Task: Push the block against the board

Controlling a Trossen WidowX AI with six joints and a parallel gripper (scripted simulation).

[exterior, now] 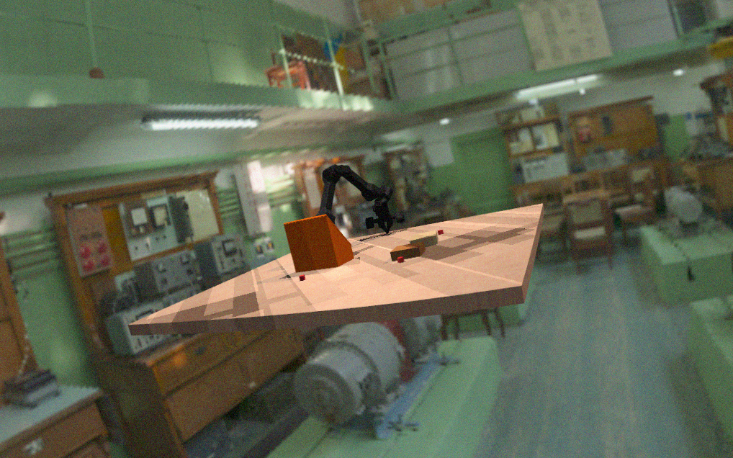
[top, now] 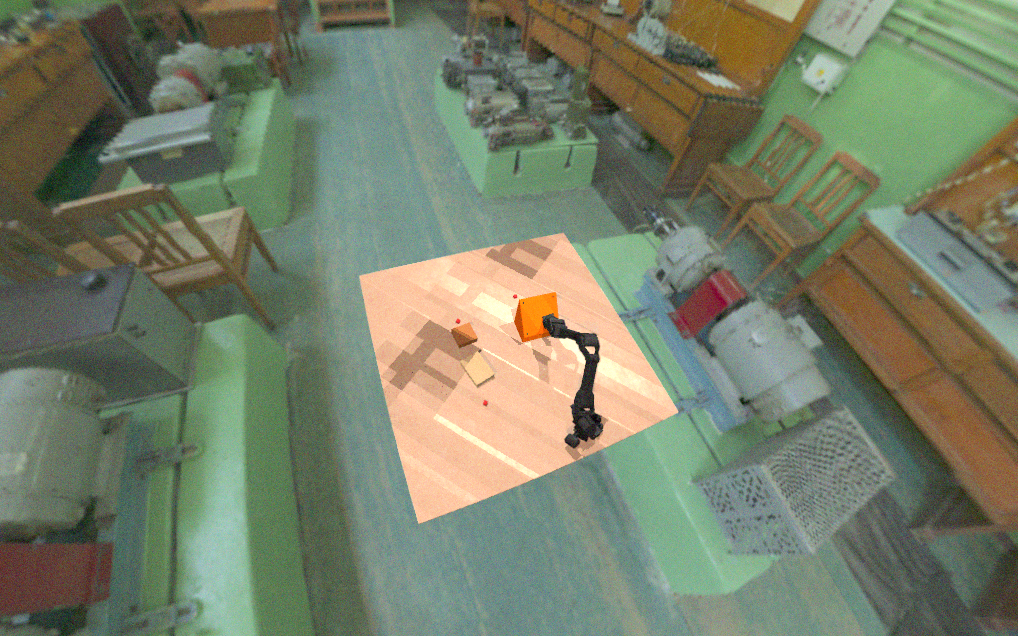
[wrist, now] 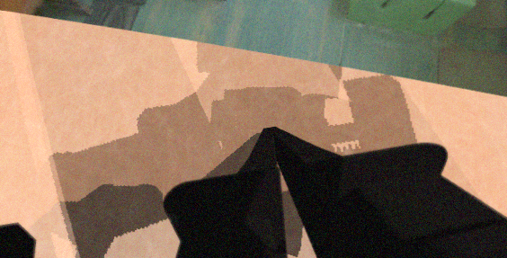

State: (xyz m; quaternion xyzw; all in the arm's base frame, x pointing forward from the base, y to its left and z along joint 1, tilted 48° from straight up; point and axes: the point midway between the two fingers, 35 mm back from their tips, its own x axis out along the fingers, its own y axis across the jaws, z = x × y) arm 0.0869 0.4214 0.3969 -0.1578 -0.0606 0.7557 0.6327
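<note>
The square block (top: 463,334) lay near the middle of the table (top: 450,474), just beside the pale board (top: 478,368) but not flush with it, so a good push would have pressed low and square on the block's far face. The gripper (top: 549,322), closed on nothing, stood well apart from a big orange wedge (top: 535,316), which stood off to one side, not between it and the block.
</note>
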